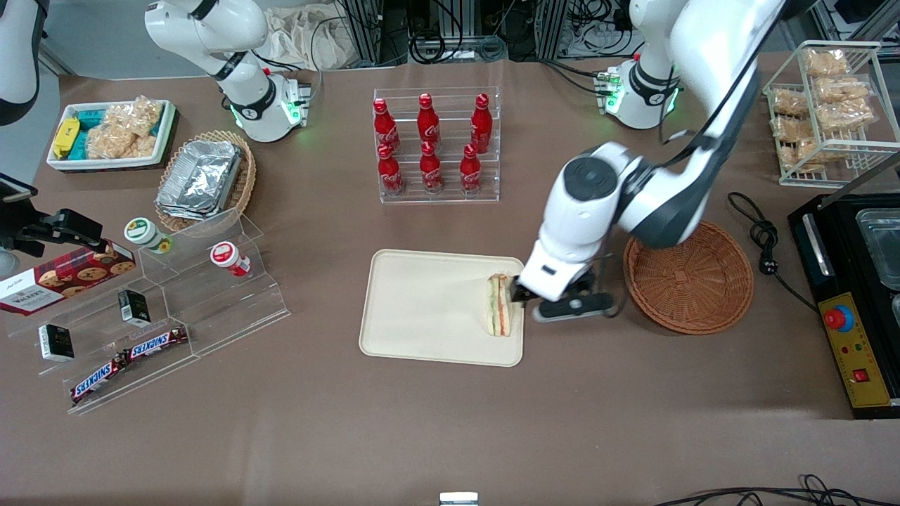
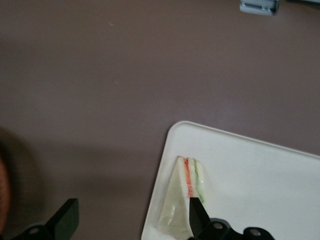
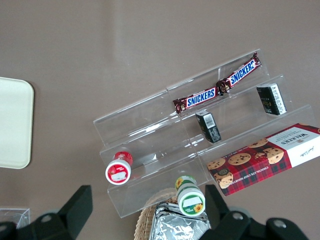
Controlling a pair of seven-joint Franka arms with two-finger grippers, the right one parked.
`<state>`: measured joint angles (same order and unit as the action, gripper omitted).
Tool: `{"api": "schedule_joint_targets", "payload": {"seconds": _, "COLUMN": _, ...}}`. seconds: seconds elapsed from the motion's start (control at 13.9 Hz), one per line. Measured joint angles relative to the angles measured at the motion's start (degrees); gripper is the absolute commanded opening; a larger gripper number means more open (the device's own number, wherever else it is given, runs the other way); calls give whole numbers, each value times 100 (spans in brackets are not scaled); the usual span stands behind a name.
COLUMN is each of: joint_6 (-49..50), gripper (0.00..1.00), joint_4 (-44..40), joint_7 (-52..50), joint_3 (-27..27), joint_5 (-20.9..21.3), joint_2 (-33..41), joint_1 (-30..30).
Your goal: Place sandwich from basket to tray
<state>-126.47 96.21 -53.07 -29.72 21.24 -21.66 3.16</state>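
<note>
The sandwich (image 1: 499, 306), a wrapped wedge with green and orange-red layers, lies on the cream tray (image 1: 429, 302) at the tray's edge nearest the basket. The reddish-brown wicker basket (image 1: 689, 281) beside the tray holds nothing. My left gripper (image 1: 534, 295) hangs high over that tray edge, between sandwich and basket. In the left wrist view the gripper (image 2: 132, 205) is open wide: one finger (image 2: 197, 216) is over the sandwich (image 2: 180, 200), the other (image 2: 65, 216) is over bare table off the tray (image 2: 260, 175). The fingers do not clasp the sandwich.
A clear rack of red cola bottles (image 1: 432, 144) stands farther from the front camera than the tray. A black appliance (image 1: 854, 302) and a wire basket of snacks (image 1: 826, 105) are at the working arm's end. Acrylic steps with snacks (image 1: 148, 316) are at the parked arm's end.
</note>
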Motion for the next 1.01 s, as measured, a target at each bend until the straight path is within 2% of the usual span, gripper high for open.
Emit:
{"api": "schedule_joint_targets", "payload": {"seconds": 0.22, "joint_6": 571, "gripper": 99, "joint_4": -153, "joint_7": 397, "joint_3": 13, "joint_5": -799, "joint_2": 688, "joint_1": -331}}
{"api": "schedule_joint_targets", "payload": {"seconds": 0.43, "joint_6": 2126, "gripper": 99, "joint_4": -943, "joint_7": 1259, "joint_3": 72, "joint_5": -1445, "joint_2": 984, "joint_1": -590}}
{"api": "schedule_joint_targets", "payload": {"seconds": 0.51, "joint_6": 2640, "gripper": 99, "joint_4": -1173, "joint_7": 1622, "joint_3": 240, "joint_5": -1623, "joint_2": 1047, "joint_1": -597}}
{"api": "schedule_joint_targets", "payload": {"seconds": 0.79, "joint_6": 3728, "gripper": 99, "joint_4": -1336, "joint_7": 3283, "joint_3": 1850, "joint_5": -2082, "joint_2": 1540, "joint_1": -331}}
{"api": "schedule_joint_targets", "payload": {"seconds": 1.01, "joint_6": 4263, "gripper": 99, "joint_4": -1307, "joint_7": 3902, "joint_3": 2368, "joint_5": -2115, "joint_2": 1892, "joint_1": -334}}
